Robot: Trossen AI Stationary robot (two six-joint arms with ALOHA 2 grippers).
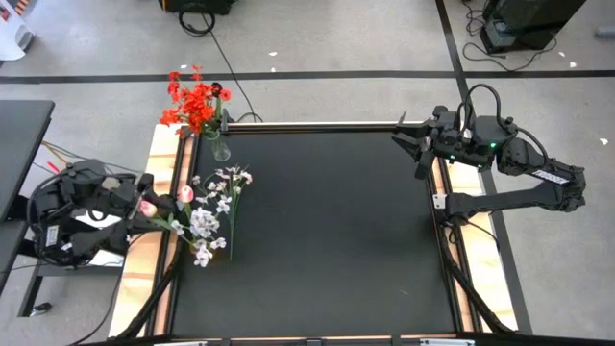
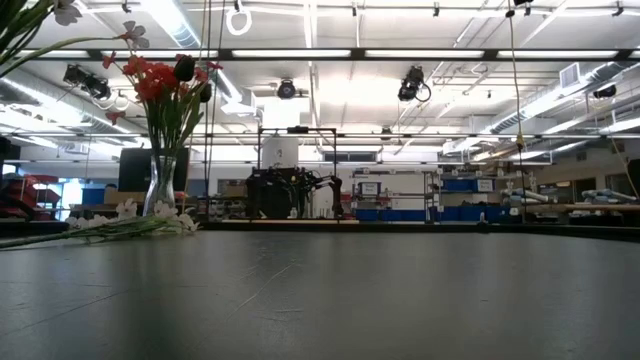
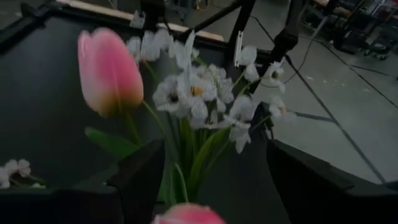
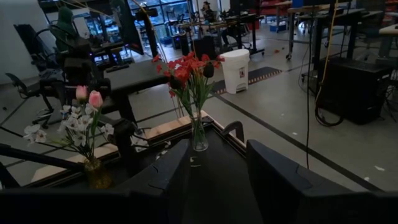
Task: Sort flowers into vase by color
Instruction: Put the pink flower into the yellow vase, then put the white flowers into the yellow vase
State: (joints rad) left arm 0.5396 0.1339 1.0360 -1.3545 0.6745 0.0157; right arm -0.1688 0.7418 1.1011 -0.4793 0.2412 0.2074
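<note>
While the left arm sits at the left edge of the counter, its left pincer stands spread, with green stems rising in the gap between its two dark fingers; I cannot tell whether either finger touches a stem. Just beyond that pincer stands a mixed bunch: pink tulips and white sprays, upright in the right wrist view, where their stems go down into a small amber vase near the counter's left edge. In the left wrist view one pink bloom fills the near field with white blossoms crowded beside it, and a second pink bloom shows low between the fingers. More white sprays lie flat on the dark counter just to the right of the bunch, their stems running along the surface; the low view shows them lying at the foot of the glass vase. That clear vase stands at the counter's far left corner and holds the red sprays, upright and fanned out above its rim. The middle of the counter carries nothing else that I can make out. Well apart, at the far right corner, the right arm waits with its right pincer spread and holding nothing, pointed toward the flowers.
</note>
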